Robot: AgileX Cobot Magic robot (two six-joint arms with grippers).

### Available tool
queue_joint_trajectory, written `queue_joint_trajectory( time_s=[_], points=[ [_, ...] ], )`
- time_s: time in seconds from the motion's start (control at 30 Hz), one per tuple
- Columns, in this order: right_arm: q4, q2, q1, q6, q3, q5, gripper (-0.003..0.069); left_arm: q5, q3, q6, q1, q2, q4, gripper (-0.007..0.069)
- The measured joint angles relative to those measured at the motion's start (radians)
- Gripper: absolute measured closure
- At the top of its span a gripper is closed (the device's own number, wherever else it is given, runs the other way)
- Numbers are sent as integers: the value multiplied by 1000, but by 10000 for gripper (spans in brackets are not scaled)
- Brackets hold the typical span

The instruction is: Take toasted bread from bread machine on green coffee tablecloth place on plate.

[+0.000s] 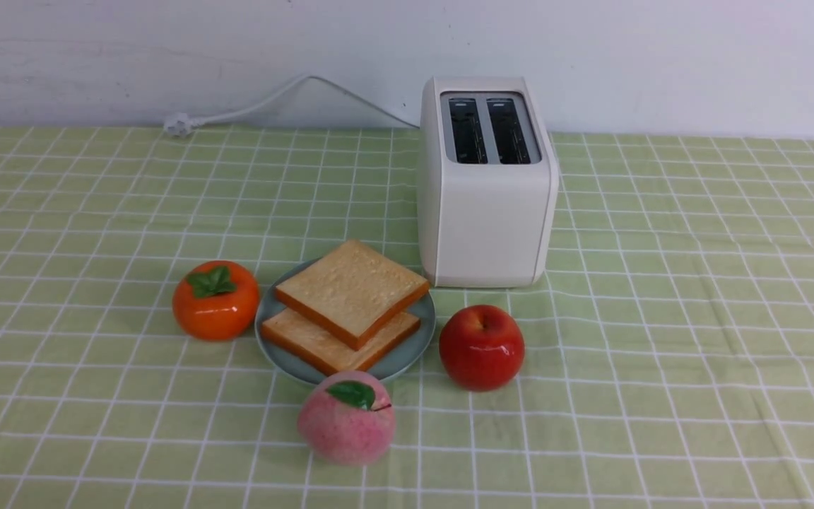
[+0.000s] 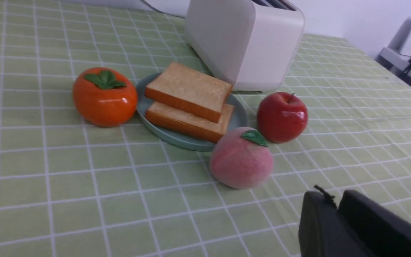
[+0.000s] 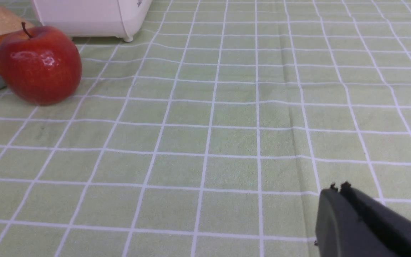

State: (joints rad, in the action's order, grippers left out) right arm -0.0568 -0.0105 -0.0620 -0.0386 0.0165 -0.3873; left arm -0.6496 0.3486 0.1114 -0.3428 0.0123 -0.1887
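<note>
Across the light green checked tablecloth (image 1: 697, 283), we see both square golden toast slices (image 1: 350, 290) stacked on the round pale blue plate (image 1: 417, 346); the upper one overhangs and could slide. Right fingers (image 3: 337, 186) are pressed together; the left fingers are nearly together.

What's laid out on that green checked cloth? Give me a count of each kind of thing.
Square golden toast slices: 2, upper stacked on lower
Round pale blue plate: 1
White boxy two-slot toaster: 1
Fruits: 3: orange persimmon, red apple, pink peach
Total: 7

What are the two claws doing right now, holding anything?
Left gripper: jaws nearly together, holding nothing.
Right gripper: jaws shut, holding nothing.
</note>
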Motion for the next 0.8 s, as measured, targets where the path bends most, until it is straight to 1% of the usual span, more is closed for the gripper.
queue_joint_trajectory(
  time_s=[0.07, 0.13, 0.17, 0.2, 0.3, 0.33, 0.4, 0.43, 0.53, 0.57, 0.63, 0.8],
  points=[
    [0, 0, 0, 0, 0, 0, 671, 47, -14, 51, 25, 0, 67, 579],
    [0, 0, 0, 0, 0, 0, 669, 124, -53, 79, 79, 0, 114, 630],
    [0, 0, 0, 0, 0, 0, 669, 133, -58, 81, 85, 0, 117, 638],
    [0, 0, 0, 0, 0, 0, 668, 176, -86, 82, 117, 0, 129, 638],
    [0, 0, 0, 0, 0, 0, 666, 318, -220, 82, 209, 0, 123, 638],
    [0, 0, 0, 0, 0, 0, 665, 325, -220, 82, 213, 0, 120, 638],
    [0, 0, 0, 0, 0, 0, 663, 404, -324, 82, 259, 0, 75, 638],
    [0, 0, 0, 0, 0, 0, 661, 403, -360, 82, 276, 0, 45, 638],
    [0, 0, 0, 0, 0, 0, 659, 339, -373, 82, 283, 0, 40, 638],
    [0, 0, 0, 0, 0, 0, 659, 292, -377, 82, 284, 0, 40, 638],
    [0, 0, 0, 0, 0, 0, 658, 262, -378, 87, 285, 0, 36, 638],
    [0, 0, 0, 0, 0, 0, 654, 259, -378, 90, 285, 0, 25, 638]
  ],
)
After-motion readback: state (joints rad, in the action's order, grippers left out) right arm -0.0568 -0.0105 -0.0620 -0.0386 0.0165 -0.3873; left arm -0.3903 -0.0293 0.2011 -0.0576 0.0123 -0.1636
